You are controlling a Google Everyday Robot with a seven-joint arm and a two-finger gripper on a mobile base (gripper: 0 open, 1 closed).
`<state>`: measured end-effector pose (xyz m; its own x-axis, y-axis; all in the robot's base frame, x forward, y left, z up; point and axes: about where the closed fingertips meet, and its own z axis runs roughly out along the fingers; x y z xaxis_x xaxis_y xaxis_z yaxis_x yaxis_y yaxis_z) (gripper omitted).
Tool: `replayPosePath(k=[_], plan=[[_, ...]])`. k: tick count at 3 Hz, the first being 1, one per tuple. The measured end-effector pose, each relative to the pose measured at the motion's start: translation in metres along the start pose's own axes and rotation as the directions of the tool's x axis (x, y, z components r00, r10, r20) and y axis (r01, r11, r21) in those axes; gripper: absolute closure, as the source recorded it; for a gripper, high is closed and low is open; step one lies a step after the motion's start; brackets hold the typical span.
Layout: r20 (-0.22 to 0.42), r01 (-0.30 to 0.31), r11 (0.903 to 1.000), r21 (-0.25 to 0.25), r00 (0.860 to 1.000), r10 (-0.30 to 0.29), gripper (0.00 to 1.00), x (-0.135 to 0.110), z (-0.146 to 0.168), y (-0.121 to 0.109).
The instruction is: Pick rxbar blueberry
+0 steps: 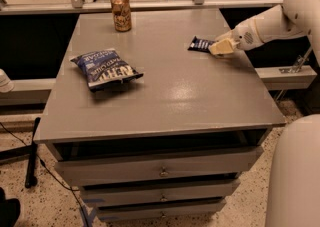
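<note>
end effector (222, 47) against one end of rxbar blueberry (200, 44)

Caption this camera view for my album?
Robot gripper at the blue snack bar on a gray cabinet with chip bag and gold can.

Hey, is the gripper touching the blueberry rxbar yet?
Cannot tell. In the camera view the gripper covers the right end of the rxbar blueberry at the right of the table; neither contact nor gap shows.
</note>
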<state>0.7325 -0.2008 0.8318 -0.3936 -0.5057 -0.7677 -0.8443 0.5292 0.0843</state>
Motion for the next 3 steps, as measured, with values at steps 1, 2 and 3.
replayPosePath(k=[1, 2, 3], plan=[[0.000, 0.000, 1.0000, 0.000, 1.000, 0.000, 0.35, 0.0000, 0.0000, 0.0000], [0.000, 0.002, 1.0000, 0.000, 1.000, -0.002, 0.13, -0.0002, -0.0003, 0.0004], [0.002, 0.010, 0.9999, -0.012, 1.000, -0.010, 0.00, -0.0022, 0.0050, 0.0011]])
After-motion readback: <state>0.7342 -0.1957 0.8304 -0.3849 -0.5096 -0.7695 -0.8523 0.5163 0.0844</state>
